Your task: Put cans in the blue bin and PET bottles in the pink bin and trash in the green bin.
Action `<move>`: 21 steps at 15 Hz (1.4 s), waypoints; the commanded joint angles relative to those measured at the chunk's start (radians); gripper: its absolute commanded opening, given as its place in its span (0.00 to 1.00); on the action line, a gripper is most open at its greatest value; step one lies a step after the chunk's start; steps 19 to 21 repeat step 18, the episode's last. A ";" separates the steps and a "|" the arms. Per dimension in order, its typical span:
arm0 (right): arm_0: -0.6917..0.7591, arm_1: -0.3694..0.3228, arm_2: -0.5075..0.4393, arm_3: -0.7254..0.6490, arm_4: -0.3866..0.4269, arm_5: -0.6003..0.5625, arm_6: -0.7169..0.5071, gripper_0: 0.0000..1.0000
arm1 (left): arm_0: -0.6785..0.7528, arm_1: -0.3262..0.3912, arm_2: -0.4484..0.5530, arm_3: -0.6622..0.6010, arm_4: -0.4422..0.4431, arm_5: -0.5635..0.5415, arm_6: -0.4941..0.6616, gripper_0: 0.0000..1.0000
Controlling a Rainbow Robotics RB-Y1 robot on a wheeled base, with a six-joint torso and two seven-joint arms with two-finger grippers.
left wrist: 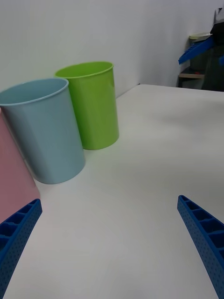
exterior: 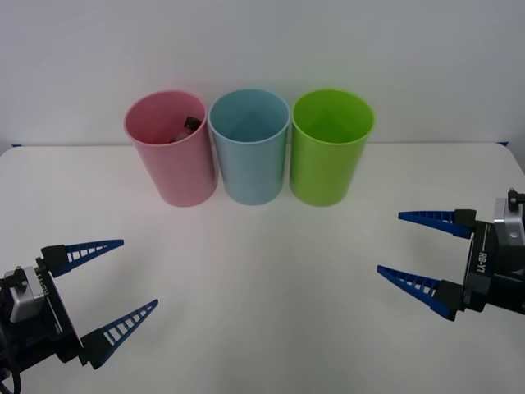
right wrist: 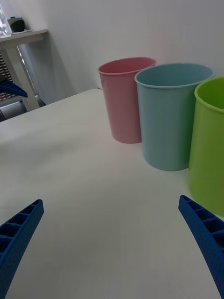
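Note:
Three cup-shaped bins stand in a row at the back of the white table: the pink bin (exterior: 171,149) on the left, the blue bin (exterior: 249,146) in the middle, the green bin (exterior: 330,146) on the right. Inside the pink bin a PET bottle's black cap (exterior: 189,124) pokes up near the rim. My left gripper (exterior: 135,275) hovers open at the front left, nothing between its fingers. My right gripper (exterior: 390,244) hovers open at the front right, also holding nothing. The wrist views show the pink bin (right wrist: 125,98), blue bin (right wrist: 172,114) and green bin (right wrist: 211,145) ahead of the open fingers.
The white table (exterior: 262,287) stretches between the grippers and the bins. A white wall rises right behind the bins. A shelf (right wrist: 18,35) stands off the table's far side in the right wrist view.

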 commanded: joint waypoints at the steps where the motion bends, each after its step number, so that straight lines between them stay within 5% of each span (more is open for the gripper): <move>1: 0.033 0.000 -0.018 -0.001 0.002 -0.007 0.010 1.00 | 0.000 0.000 0.000 0.000 0.000 0.000 0.000 1.00; 21: 0.082 0.001 -0.043 -0.003 -0.033 -0.016 0.029 1.00 | 0.000 0.000 0.000 0.000 0.000 0.000 0.000 1.00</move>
